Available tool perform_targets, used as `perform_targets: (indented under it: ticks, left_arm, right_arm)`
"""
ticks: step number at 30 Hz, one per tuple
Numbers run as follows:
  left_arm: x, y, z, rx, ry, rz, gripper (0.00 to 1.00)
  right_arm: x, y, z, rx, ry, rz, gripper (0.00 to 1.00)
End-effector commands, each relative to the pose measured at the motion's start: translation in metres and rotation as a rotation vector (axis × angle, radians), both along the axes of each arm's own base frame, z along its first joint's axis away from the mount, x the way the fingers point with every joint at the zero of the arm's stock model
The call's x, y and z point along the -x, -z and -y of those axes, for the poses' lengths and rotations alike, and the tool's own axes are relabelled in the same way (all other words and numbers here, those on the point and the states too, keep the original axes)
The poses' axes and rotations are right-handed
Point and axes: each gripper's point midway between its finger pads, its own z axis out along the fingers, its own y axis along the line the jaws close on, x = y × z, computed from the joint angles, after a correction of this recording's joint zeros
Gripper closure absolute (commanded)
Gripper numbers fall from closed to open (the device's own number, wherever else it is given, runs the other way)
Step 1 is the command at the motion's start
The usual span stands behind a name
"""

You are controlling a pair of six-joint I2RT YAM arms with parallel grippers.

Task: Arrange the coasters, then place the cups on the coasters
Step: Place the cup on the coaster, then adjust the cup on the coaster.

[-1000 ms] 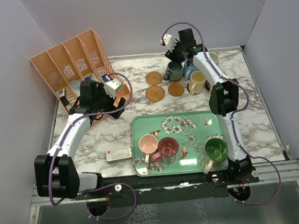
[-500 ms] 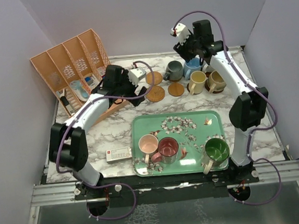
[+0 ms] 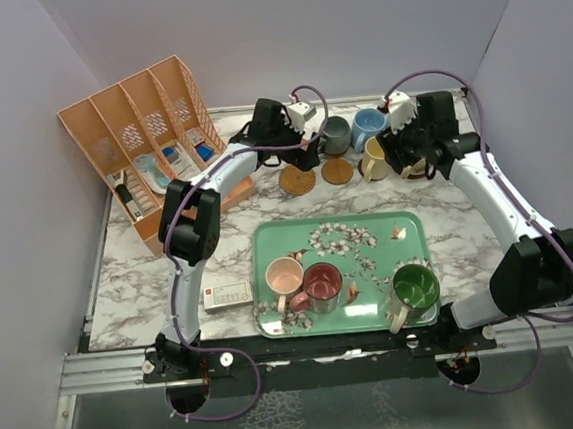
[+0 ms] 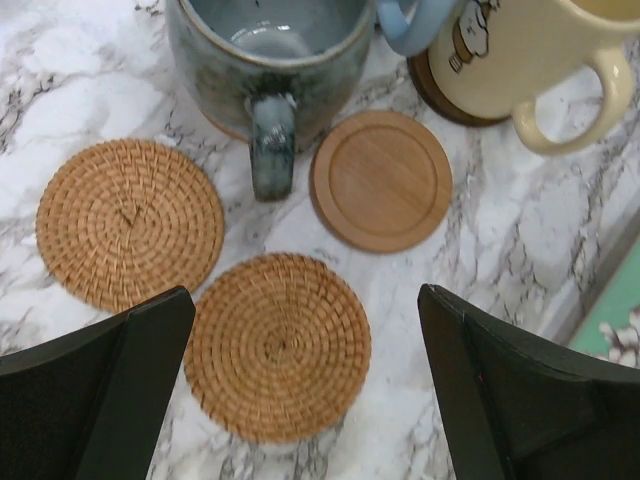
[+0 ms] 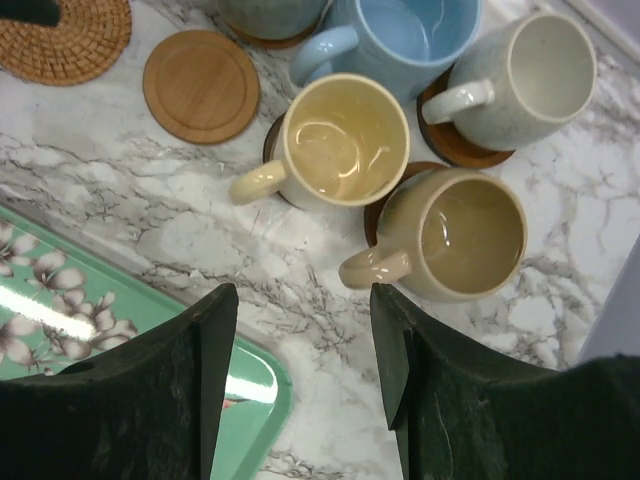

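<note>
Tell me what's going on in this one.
The left arm's jaws hover wide open over two round woven rattan coasters and a smooth round wooden coaster, all bare. The right arm's jaws hang open, empty, above the cream ceramic mug, tan mug and white speckled mug, each on a dark coaster. A pink mug, dark red mug and green mug sit on the green floral tray.

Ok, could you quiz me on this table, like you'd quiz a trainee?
1. How many mugs stand on the tray?
2. True or false: the left jaws are gripping a coaster.
3. Which mug stands at the tray's right end? A pink, B green, C red.
Key: 1 three; 2 false, they are open and empty, over a woven coaster; 3 B.
</note>
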Motion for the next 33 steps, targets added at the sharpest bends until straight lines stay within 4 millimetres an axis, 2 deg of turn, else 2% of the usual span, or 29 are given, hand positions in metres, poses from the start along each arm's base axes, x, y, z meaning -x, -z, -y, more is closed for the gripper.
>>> perform_targets:
  ticks: [1, 11, 19, 33]
  left_arm:
    - [-0.019, 0.005, 0.024, 0.086, -0.008, -0.066, 0.01]
    - [-0.037, 0.017, 0.052, 0.139, 0.046, -0.069, 0.01]
    - [-0.029, 0.018, 0.074, 0.159, 0.073, -0.083, 0.05]
    - [-0.015, 0.014, 0.081, 0.149, 0.092, -0.083, 0.07]
  right_arm:
    - [0.011, -0.006, 0.009, -0.106, 0.042, 0.041, 0.44]
    - [0.022, 0.004, 0.016, -0.203, 0.019, 0.019, 0.44]
    - [0.024, 0.010, 0.018, -0.225, 0.013, 0.005, 0.44]
    - [0.027, 0.019, 0.017, -0.237, -0.001, -0.017, 0.44]
